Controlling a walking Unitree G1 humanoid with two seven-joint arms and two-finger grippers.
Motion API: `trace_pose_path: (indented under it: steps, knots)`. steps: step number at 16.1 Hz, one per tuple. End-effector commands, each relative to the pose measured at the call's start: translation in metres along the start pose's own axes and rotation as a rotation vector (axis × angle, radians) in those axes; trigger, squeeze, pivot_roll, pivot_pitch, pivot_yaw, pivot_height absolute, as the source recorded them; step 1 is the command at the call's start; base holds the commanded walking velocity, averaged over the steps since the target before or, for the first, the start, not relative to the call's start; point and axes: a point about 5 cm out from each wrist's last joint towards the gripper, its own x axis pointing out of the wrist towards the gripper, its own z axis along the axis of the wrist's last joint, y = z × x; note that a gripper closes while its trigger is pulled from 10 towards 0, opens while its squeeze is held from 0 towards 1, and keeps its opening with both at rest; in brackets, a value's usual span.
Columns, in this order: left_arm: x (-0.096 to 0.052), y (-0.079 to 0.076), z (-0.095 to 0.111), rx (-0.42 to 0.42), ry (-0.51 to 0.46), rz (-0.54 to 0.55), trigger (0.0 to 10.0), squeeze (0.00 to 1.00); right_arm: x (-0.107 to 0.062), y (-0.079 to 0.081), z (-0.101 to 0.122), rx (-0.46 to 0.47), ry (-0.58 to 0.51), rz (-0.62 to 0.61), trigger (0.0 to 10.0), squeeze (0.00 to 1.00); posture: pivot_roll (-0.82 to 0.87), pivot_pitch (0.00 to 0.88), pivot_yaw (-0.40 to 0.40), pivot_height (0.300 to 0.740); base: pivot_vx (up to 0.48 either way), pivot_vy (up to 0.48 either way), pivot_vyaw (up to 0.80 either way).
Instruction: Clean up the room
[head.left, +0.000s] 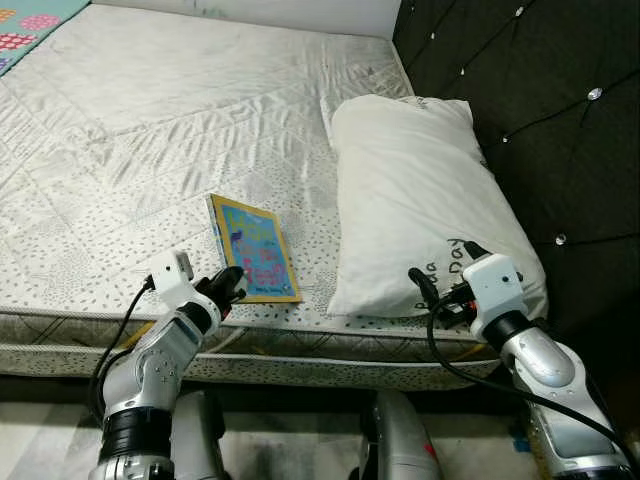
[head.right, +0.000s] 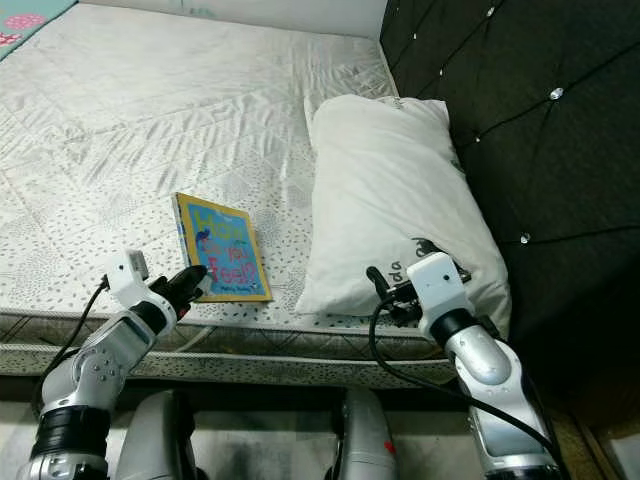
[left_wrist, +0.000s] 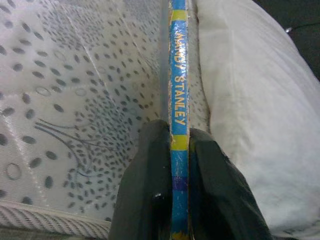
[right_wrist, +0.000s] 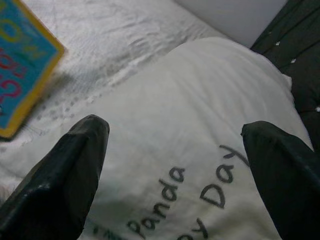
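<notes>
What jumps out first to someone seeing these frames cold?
The bright blue, yellow-edged book near the front edge of the bare quilted mattress, with the left gripper clamped on its spine. Beside it to the right lies a big white pillow printed "Panda Day", against the dark tufted headboard. The right gripper hangs open just over the pillow's near end.

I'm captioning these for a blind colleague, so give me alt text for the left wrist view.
The left claw is shut on the spine of a thin blue and yellow book printed "MANDY STANLEY", seen edge-on. The book stands between a white quilted mattress with a grey speckled pattern on one side and a white pillow on the other.
</notes>
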Motion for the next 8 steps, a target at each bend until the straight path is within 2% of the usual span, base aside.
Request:
trace_pose_path:
  steps: [1,2,5,8]
  knots:
    - [0.0115,-0.01,-0.0071,-0.014,0.121,-0.084,10.0,0.0,-0.0093,-0.0131,-0.0005,-0.028,0.026,-0.047,10.0,0.0,-0.29,0.127,-0.129,0.572,0.0,0.0,0.0]
    - [0.0154,-0.0128,-0.0107,0.004,0.205,-0.117,10.0,0.0,-0.0141,-0.016,-0.0035,-0.041,0.043,-0.062,10.0,0.0,-0.29,0.126,-0.126,0.572,0.0,0.0,0.0]
    - [0.0151,-0.0146,-0.0106,0.028,0.228,-0.138,10.0,0.0,-0.0149,-0.0165,-0.0042,-0.043,0.047,-0.069,10.0,0.0,-0.29,0.125,-0.125,0.572,0.0,0.0,0.0]
    - [0.0153,-0.0133,-0.0118,0.053,0.302,-0.186,10.0,0.0,-0.0147,-0.0168,-0.0026,-0.046,0.05,-0.073,10.0,0.0,-0.29,0.123,-0.125,0.572,0.0,0.0,0.0]
